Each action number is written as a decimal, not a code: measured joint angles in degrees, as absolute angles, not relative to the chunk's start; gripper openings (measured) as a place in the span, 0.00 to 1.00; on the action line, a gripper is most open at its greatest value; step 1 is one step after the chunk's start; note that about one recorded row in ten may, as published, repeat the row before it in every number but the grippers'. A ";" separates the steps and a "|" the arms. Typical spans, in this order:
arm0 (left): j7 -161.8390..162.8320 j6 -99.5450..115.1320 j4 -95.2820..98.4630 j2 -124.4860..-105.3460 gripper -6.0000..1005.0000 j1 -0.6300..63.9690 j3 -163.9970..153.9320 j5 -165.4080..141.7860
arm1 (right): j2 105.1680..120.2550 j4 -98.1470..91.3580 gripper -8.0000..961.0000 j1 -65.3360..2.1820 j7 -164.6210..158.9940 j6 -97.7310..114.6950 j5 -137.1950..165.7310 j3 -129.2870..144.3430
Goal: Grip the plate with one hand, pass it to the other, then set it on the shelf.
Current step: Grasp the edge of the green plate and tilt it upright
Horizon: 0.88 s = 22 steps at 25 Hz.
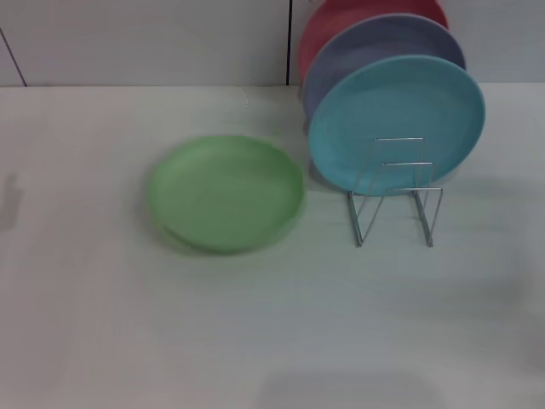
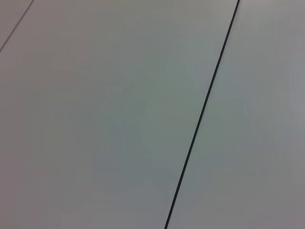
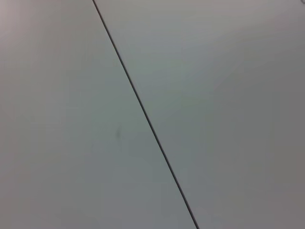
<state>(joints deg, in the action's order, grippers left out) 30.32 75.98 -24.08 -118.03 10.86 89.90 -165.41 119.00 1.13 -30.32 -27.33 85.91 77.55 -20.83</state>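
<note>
The light green plate (image 1: pixel 226 192) lies flat on the white table (image 1: pixel 255 341), left of centre in the head view. The silver wire rack (image 1: pixel 396 200) stands to its right, with empty upright loops at its near end. Neither gripper shows in the head view. The left wrist view and the right wrist view show only a plain pale surface crossed by a thin dark seam (image 2: pixel 202 112), which also shows in the right wrist view (image 3: pixel 145 114).
A light blue plate (image 1: pixel 397 123) stands upright in the rack, with a lavender plate (image 1: pixel 358 55) and a red plate (image 1: pixel 341 21) behind it. A pale wall runs behind the table.
</note>
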 joint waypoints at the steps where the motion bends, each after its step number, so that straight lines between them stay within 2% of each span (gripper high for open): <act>1: 30.30 75.99 -24.04 -118.00 0.74 10.85 89.80 -165.41 | 118.98 1.18 0.52 -30.58 -27.30 85.74 77.50 -21.10; 22: 30.14 75.94 -23.81 -117.86 0.74 11.88 89.64 -165.41 | 119.00 1.41 0.52 -30.90 -27.24 85.42 77.56 -21.15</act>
